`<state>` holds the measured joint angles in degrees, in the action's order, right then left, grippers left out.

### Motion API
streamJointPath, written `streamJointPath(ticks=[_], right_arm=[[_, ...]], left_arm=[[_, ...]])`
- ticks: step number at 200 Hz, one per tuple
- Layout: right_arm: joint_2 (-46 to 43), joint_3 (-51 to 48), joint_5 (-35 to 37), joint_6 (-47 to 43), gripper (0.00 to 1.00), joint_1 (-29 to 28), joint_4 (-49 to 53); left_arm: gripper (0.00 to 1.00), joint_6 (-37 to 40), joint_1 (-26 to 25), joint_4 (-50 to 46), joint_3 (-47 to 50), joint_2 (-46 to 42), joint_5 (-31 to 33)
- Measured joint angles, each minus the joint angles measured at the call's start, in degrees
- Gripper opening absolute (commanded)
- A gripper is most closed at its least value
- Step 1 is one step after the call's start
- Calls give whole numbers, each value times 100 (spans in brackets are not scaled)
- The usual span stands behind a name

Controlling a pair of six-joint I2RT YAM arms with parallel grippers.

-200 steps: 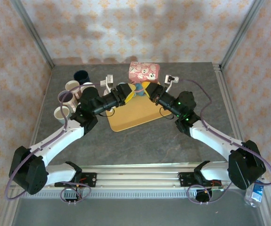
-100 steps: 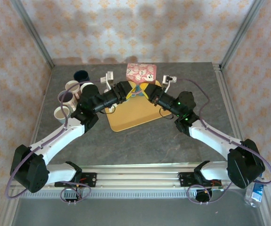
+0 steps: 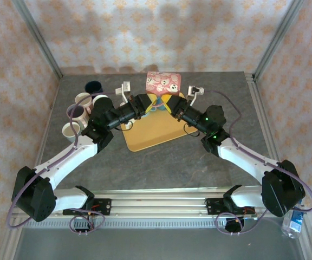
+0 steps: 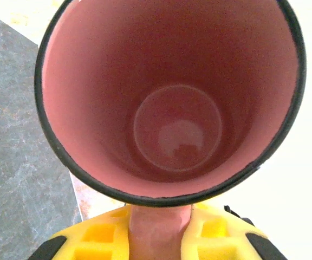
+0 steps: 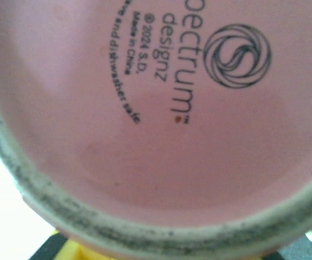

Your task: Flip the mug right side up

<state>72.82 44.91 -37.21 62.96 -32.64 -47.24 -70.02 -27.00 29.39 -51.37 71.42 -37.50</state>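
And the left claw has slid in closer to the mug over the last second. The mug itself has nudged a touch left and levelled out!

From above, the pink patterned mug is on its side over the far corner of the yellow board. The two arms meet just under it from either side of the board. The right claw sits tight against the mug here, but I cannot tell whether it is spread or pressed together. Left of the board, a cluster of cups stands on the grey bench, well apart from the action.

Over to the left wrist camera, and we are staring straight down the mug's mouth, pink inside with a black rim. At the bottom edge the left claw has its yellow fingers pinching a pink strip of the mug, seemingly the handle, with no gap on either side. Grey bench shows on the left.

Right wrist camera now, and it is the mug's underside, printed maker's mark and rough pale foot ring, right up against the lens. A sliver of yellow finger peeks out below it.
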Motion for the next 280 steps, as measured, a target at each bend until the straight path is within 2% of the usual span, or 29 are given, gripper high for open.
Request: streamJointPath(ticks=[19, 55, 125, 162, 211, 239, 280], right_arm=[[-2, 2, 17, -157, 55, -42, 63], [-120, 7, 98, -522, 62, -57, 516], [-579, 118, 369, -1408, 64, -63, 1886], [-988, 348, 782, -2238, 65, -46, 3200], [-1449, 782, 1499, -3381, 65, -31, 4802], [-1515, 911, 1853, -3875, 65, -28, 5469], [-1506, 922, 2168, -4315, 65, -13, 6037]], left_arm=[[0, 50, 0, -118, 11, -7, 55], [0, 267, 0, -442, 59, -127, 240], [0, 868, 0, -1215, 81, -518, 577], [0, 1222, 66, -1849, 81, -737, 697], [0, 1784, 417, -2745, 74, -1106, 763], [0, 2380, 610, -3687, -146, -1246, 822], [0, 3713, 649, -5069, -520, -1416, 870]])
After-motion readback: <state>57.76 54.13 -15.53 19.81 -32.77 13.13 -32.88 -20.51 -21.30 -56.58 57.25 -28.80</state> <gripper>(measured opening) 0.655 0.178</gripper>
